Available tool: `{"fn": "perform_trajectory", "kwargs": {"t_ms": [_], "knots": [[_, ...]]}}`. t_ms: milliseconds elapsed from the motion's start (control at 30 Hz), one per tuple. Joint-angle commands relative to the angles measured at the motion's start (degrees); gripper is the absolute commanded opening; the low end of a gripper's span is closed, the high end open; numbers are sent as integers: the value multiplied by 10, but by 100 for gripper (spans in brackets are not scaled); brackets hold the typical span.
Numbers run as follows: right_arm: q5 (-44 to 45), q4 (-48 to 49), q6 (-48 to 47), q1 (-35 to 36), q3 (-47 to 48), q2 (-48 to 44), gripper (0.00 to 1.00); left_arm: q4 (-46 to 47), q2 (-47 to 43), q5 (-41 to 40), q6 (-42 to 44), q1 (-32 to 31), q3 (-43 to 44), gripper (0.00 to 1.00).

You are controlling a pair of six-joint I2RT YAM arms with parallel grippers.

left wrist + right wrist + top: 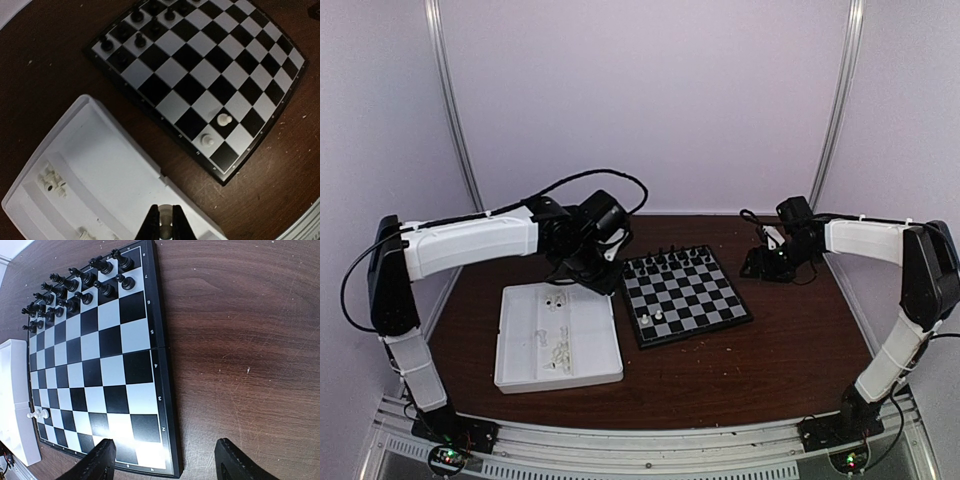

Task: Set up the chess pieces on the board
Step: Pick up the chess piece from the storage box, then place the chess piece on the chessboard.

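Observation:
The board [686, 294] lies mid-table, with black chessmen along its far rows and two white chess pieces [651, 317] near its front left corner. In the left wrist view the two white pieces [224, 119] stand on the board [200, 65]. My left gripper [165, 220] is shut on a white chess piece [165, 216], held above the white tray [105, 170]. More white pieces [560, 350] lie in the tray [520, 345]. My right gripper [165, 460] is open and empty, just right of the board; it sits at the table's right back [767, 262].
Black chessmen [75, 287] fill the board's far two rows. The tray has loose white pieces in a compartment [52, 181]. Cables trail behind both arms. Bare brown table [240, 350] lies right of the board.

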Motion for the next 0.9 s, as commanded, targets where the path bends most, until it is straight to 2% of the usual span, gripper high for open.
{"fn": "perform_trajectory", "kwargs": {"t_ms": [0, 133, 300, 433, 867], "knots": [[2, 8, 2, -3, 1, -5, 71, 9, 78, 13, 45, -45, 105, 9], [2, 7, 1, -3, 2, -8, 71, 30, 143, 34, 70, -66, 181, 9], [-1, 5, -1, -4, 8, -8, 71, 83, 198, 72, 89, -72, 225, 9], [-3, 5, -2, -4, 9, -12, 71, 86, 239, 100, 99, -72, 266, 9], [0, 5, -4, -5, 7, -12, 71, 80, 312, 89, 119, -72, 317, 9]]}}
